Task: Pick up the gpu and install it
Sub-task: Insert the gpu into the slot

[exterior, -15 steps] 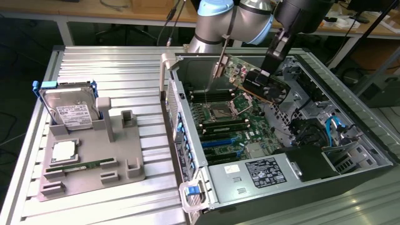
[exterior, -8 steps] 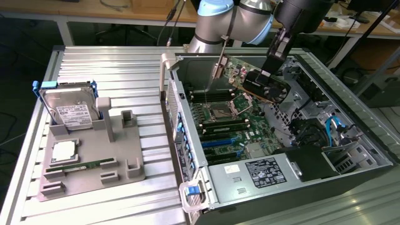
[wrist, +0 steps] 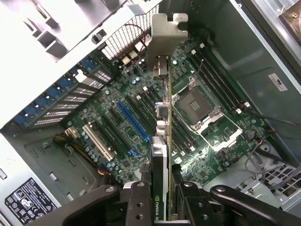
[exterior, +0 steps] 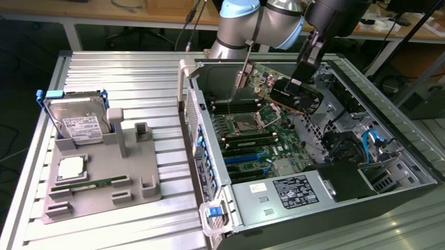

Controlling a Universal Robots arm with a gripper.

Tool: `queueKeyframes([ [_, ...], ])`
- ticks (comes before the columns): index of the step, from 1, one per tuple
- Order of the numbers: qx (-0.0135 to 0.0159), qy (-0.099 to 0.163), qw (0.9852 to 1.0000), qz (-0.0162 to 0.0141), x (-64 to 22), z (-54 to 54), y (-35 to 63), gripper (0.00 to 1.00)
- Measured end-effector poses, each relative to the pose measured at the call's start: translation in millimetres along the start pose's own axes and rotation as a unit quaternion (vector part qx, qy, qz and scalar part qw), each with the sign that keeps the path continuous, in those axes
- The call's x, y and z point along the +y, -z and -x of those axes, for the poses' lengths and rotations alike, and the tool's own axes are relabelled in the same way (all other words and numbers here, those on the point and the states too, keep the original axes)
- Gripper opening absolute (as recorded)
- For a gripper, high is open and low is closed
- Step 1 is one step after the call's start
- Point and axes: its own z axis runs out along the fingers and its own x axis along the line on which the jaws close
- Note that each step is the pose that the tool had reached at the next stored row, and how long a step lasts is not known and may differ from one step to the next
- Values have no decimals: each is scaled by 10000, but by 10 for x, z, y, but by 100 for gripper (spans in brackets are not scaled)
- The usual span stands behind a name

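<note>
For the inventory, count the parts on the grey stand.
3. A hard drive stands upright at the far end of the stand, a silver chip lies flat just in front of it, and a memory stick lies nearer still. None seems hidden.

A robotics lab: slatted aluminium table [exterior: 118,73], open computer case [exterior: 217,78], wooden workbenches [exterior: 139,11] behind.

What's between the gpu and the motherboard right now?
Nothing solid, as far as I can see. In the exterior view the gpu, clamped in the pincer, hangs tilted above the motherboard with only air beneath it.
</note>
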Motion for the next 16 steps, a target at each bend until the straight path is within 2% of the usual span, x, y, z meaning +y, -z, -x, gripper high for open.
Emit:
queueKeyframes([
  [16,11,402,9992,-9,3,3,0,27],
])
